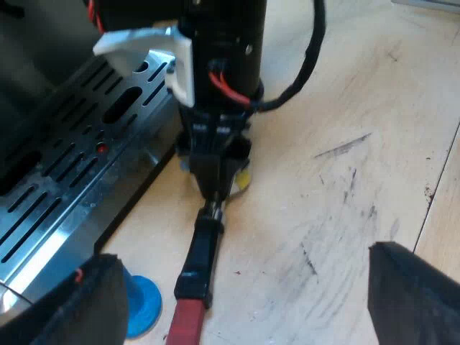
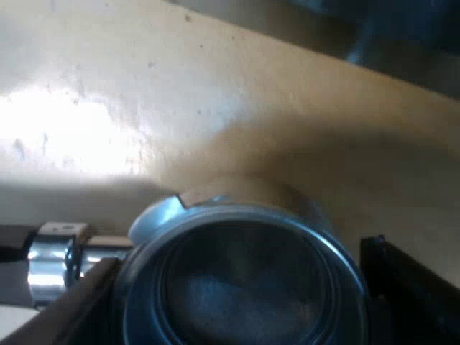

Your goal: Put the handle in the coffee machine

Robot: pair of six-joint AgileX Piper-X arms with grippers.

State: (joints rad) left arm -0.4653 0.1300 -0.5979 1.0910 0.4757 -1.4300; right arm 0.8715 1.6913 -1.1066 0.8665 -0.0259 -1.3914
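Observation:
The metal holder (image 2: 244, 287) lies on the wooden table beside the espresso machine's drip tray (image 1: 65, 180). My right gripper (image 2: 237, 251) reaches down over its round basket, one black finger (image 2: 79, 305) against each side, shut on it. From the left wrist view, the right gripper (image 1: 215, 162) stands upright on the holder's head. The dark handle (image 1: 201, 251) runs out from there to its red end (image 1: 185, 323). My left gripper (image 1: 241, 262) hovers open above the handle, its fingers (image 1: 417, 295) wide apart and holding nothing.
A blue tamper (image 1: 144, 305) stands on the table close to the handle's red end and the drip tray's corner. The slotted tray's edge is near the holder's head. Bare, scuffed wood (image 1: 338, 194) spreads out on the handle's other side.

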